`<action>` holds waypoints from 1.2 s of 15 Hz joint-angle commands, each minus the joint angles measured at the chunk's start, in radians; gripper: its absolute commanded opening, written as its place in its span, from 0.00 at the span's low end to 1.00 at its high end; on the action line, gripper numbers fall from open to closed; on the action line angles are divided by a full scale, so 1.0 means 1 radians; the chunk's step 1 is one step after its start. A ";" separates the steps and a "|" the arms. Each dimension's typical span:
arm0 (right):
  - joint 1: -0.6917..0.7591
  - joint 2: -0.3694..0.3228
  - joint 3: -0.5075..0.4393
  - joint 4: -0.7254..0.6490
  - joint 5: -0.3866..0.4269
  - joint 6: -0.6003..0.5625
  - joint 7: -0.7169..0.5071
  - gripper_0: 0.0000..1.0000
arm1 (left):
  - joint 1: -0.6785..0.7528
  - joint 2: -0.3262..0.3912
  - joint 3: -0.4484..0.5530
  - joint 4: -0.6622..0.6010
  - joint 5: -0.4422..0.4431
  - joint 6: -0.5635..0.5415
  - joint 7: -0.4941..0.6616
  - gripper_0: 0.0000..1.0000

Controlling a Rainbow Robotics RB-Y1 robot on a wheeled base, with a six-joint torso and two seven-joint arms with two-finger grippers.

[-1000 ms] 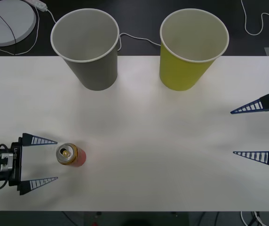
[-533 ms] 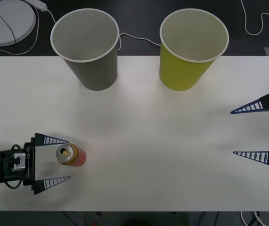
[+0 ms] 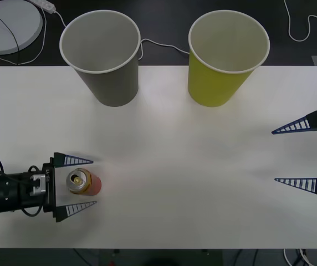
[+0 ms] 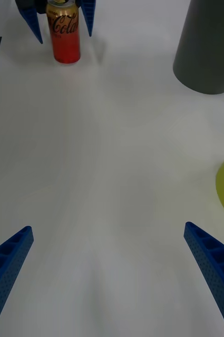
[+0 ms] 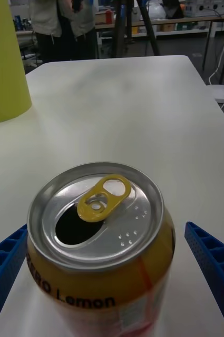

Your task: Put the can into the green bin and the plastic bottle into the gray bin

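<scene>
I have the left gripper (image 3: 78,185) low at the table's (image 3: 175,166) near-left corner, with its fingers spread wide on either side of the can (image 3: 82,182). They are not yet touching it, so nothing is held. The can stands upright between them with its open top (image 5: 98,208) facing up, which is why I come in from the side: a level squeeze on the wall should keep it vertical. In the left wrist view the can sits centred between the two blue fingers (image 5: 212,263), so I judge the next move is simply to close.

The green bin (image 3: 225,61) stands at the far right and the gray bin (image 3: 103,58) at the far left, both upright with their mouths open to take a drop from above. The can is well apart from both.

The right gripper (image 3: 302,155) waits at the right edge, fingers wide open and empty.
</scene>
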 commanded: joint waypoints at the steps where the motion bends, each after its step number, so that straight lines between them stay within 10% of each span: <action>1: 0.000 0.000 0.000 0.000 0.000 0.000 0.000 1.00 | -0.014 -0.017 0.003 0.000 -0.026 0.018 0.007 1.00; 4: 0.000 0.000 0.000 0.000 0.000 0.000 0.000 1.00 | -0.020 -0.028 0.005 0.000 -0.034 0.019 0.015 0.86; 5: 0.000 0.000 0.000 0.000 0.000 0.000 0.000 1.00 | -0.020 -0.030 0.005 0.003 -0.034 0.019 0.024 0.31; 7: 0.000 0.000 0.000 0.000 0.000 0.000 0.000 1.00 | -0.018 -0.030 0.008 0.008 -0.034 0.019 0.036 0.00; 18: 0.000 0.000 0.000 0.000 0.000 0.000 0.000 1.00 | 0.014 -0.025 0.123 -0.166 -0.164 0.025 0.228 0.00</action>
